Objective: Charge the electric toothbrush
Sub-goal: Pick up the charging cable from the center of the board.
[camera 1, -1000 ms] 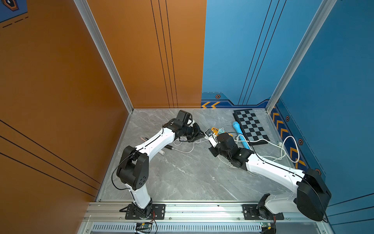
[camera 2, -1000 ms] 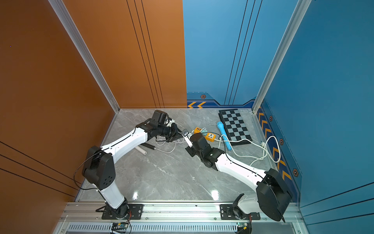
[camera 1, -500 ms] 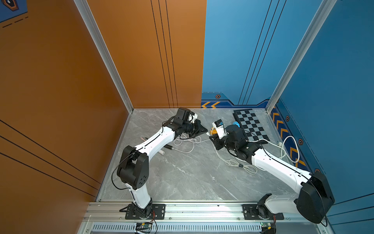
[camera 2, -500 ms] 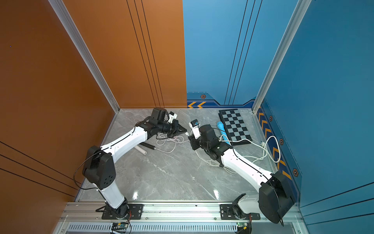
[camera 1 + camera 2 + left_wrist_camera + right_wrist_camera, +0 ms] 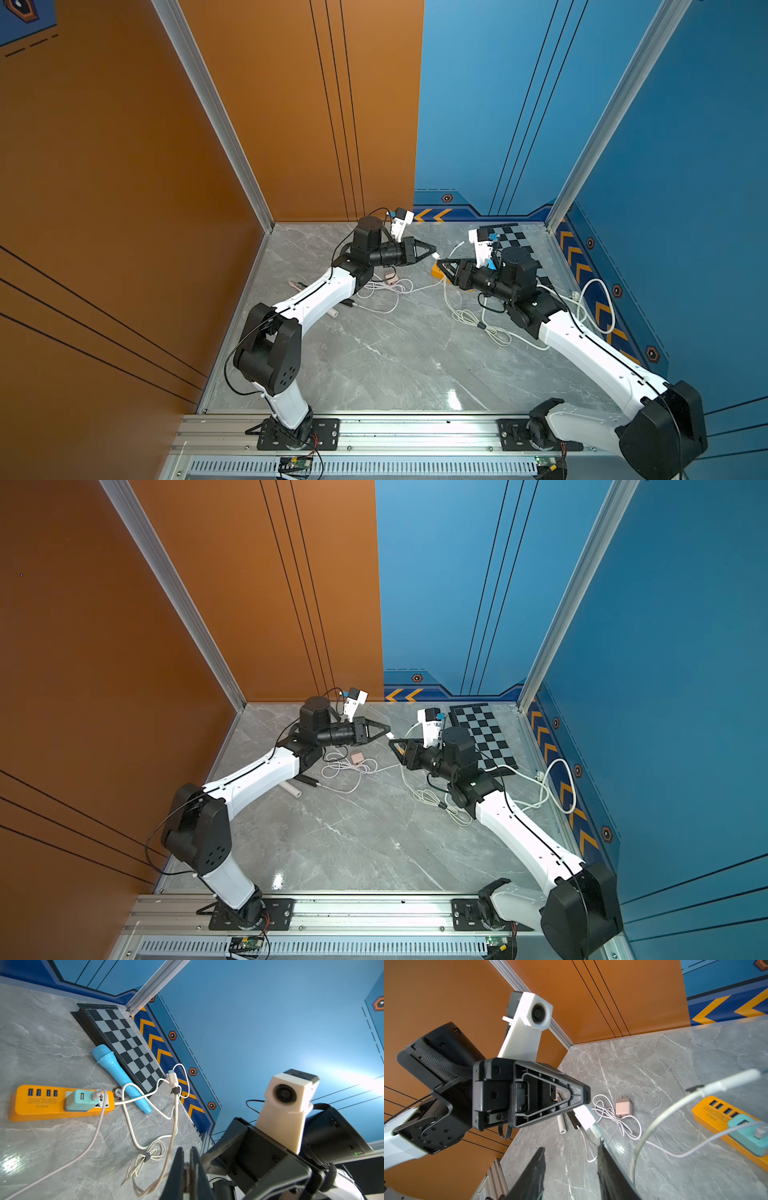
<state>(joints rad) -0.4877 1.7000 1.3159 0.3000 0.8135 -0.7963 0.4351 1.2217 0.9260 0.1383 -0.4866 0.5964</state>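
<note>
Nearest the rail, found a tied bundle of white cable (image 5: 478,322) on the grey marble table (image 5: 374,365), just beside the right forearm. Farther in, under the left forearm, spotted the electric toothbrush (image 5: 290,789): pale, lying flat, partly hidden by the arm, with a black stick-shaped item (image 5: 306,780) just beside it. Past those, noted a pink charger block (image 5: 356,757) resting by a loose coil of white cord (image 5: 347,769).

Above the table's middle, saw the 2 grippers raised and tip to tip, very near each other. Found the left gripper (image 5: 584,1097) pressed together on a white USB plug (image 5: 584,1114), with the plug's cable running down to the tip of 1 finger (image 5: 607,1165) of the right gripper (image 5: 571,1148). Could not judge contact between cable and finger. Saw the right gripper's jaws spread apart.

Beyond, made out an orange power strip (image 5: 41,1108) lying flat, with a teal adapter (image 5: 80,1101) plugged in and 1 white cord plugged into that adapter. Farthest back, toward the far right corner, noted a blue microphone (image 5: 116,1073) lying alongside a chessboard (image 5: 124,1043), and a poker chip (image 5: 118,1092) between strip and microphone.
</note>
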